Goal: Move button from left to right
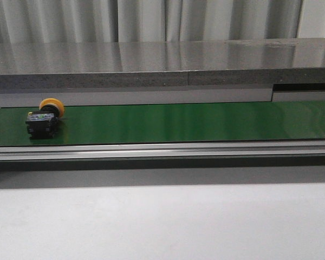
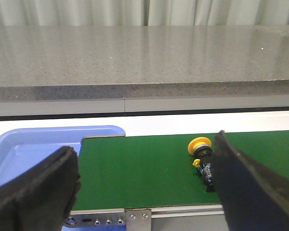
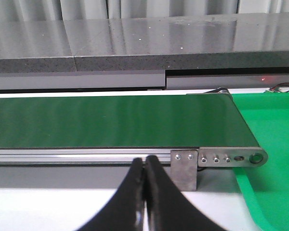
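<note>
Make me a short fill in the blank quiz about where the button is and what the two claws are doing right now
1. The button lies on the ____ conveyor belt.
2. The left claw is ____, with nothing between its fingers.
3. The right claw is ____, its fingers pressed together.
4. In the front view, the button sits near the belt's ____ end.

Missing words: green; open; shut; left

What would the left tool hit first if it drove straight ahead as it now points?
Probably the green belt. The left tool is open, and the line between its fingers meets bare belt. The button lies off to one side, next to one finger. Depth is unclear.
</note>
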